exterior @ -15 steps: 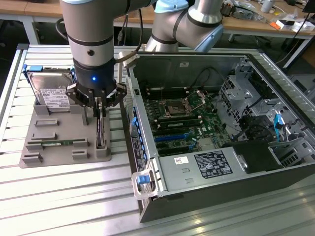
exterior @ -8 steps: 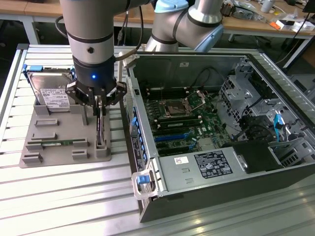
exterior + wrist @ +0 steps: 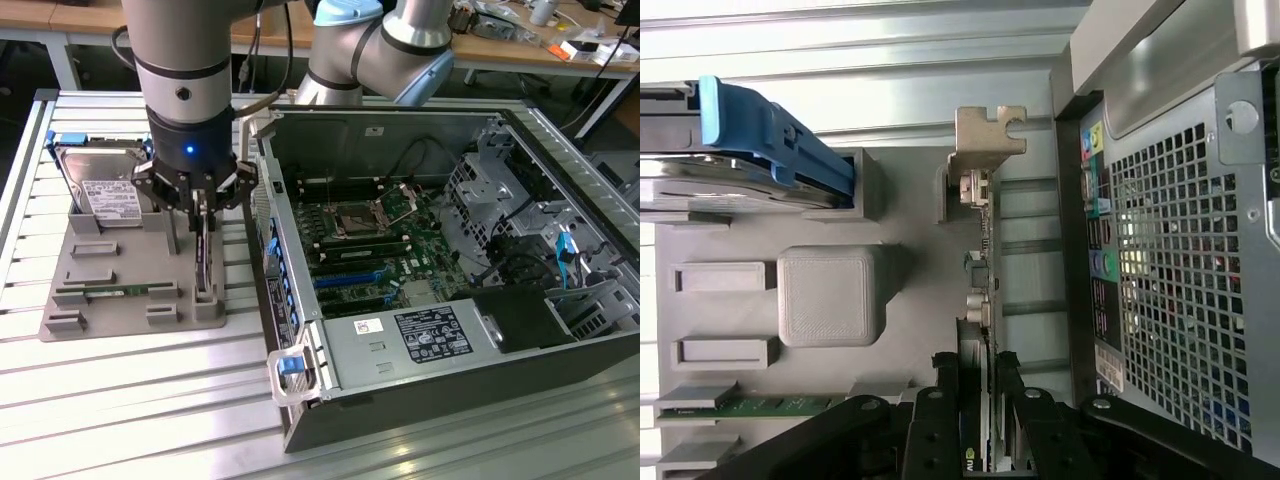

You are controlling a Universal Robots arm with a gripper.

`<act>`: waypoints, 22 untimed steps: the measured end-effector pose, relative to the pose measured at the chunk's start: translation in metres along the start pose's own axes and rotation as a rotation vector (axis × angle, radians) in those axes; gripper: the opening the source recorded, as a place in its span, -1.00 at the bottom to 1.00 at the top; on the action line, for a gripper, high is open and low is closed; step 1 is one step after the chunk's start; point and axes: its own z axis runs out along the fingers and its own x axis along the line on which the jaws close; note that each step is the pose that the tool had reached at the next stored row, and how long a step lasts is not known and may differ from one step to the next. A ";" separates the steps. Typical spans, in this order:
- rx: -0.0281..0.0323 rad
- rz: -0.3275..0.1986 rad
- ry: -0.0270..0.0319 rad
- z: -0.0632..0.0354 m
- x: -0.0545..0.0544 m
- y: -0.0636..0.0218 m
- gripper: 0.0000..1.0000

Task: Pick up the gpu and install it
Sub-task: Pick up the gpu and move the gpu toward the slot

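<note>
Tool (image 3: 203, 214) astride the gpu (image 3: 206, 265), clamped on it; card on edge in grey holder (image 3: 120, 290) on surface (image 3: 150, 400), directly beneath tool, long axis parallel to computer case (image 3: 450, 400) just beside it

Colour notes:
- my pincer (image 3: 203, 232): black; blue light on wrist above it.
- gpu (image 3: 205, 265): green board edge, silver bracket.
- holder tray (image 3: 120, 300): plain matte grey.
- hard drive (image 3: 100, 190): silver, white label, blue rail.
- worktop (image 3: 130, 400): silver, ribbed stripes.
- case (image 3: 420, 400): dark grey; green motherboard, blue slots.
</note>
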 end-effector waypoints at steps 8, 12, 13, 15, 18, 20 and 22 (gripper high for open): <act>-0.0001 0.000 -0.0001 -0.0100 0.000 0.0004 -0.48; -0.0001 0.000 0.0000 -0.0153 0.000 0.0007 -0.48; -0.0001 0.000 -0.0001 -0.0164 0.000 0.0007 -0.48; 0.0000 0.000 0.0000 -0.0195 0.000 0.0009 -0.48; -0.0001 0.000 -0.0001 -0.0238 -0.001 0.0011 -0.48; 0.0000 0.000 0.0000 -0.0280 -0.001 0.0012 -0.48; -0.0001 0.000 0.0000 -0.0300 -0.001 0.0013 -0.48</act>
